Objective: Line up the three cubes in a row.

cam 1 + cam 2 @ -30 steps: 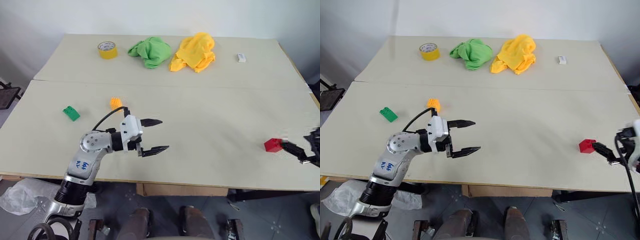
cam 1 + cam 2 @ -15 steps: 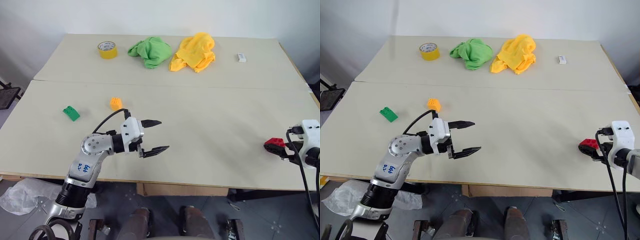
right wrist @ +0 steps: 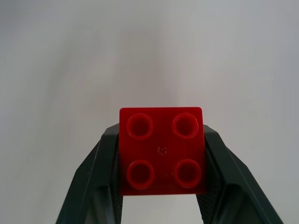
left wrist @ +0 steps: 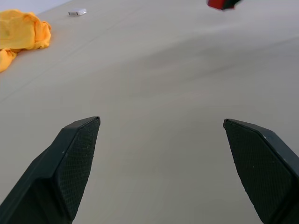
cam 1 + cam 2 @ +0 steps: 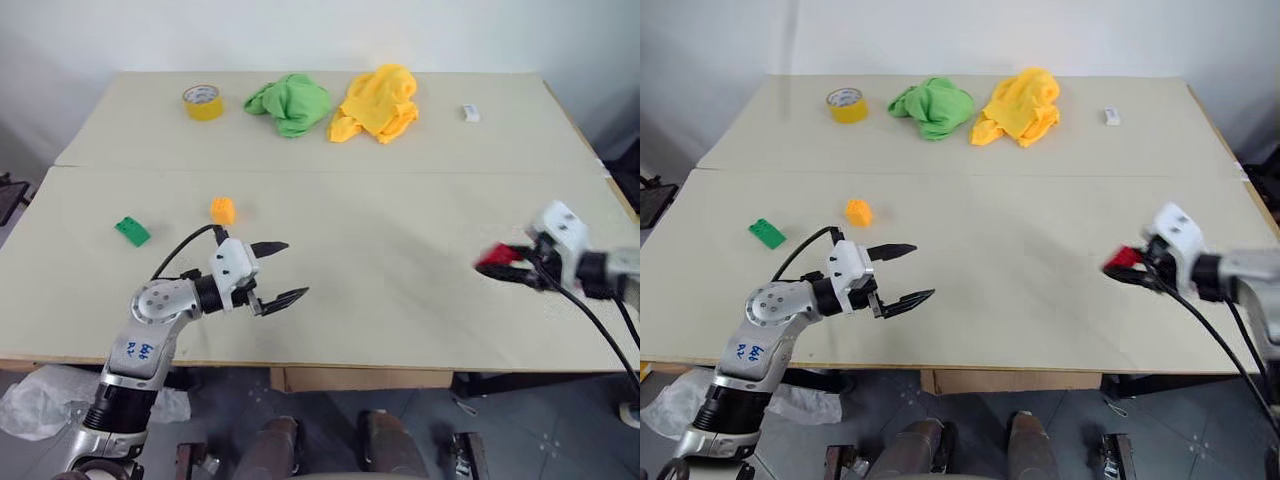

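My right gripper [image 3: 159, 186] clamps the red cube [image 3: 161, 150]. I should carry it level toward the orange cube [image 5: 222, 210], setting it down just beside.

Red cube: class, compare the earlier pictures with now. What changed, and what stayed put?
The right gripper closed on the red cube, lifted it off the table and carried it left, toward the middle. The left gripper stays open and empty. The green cube and orange cube kept their places.
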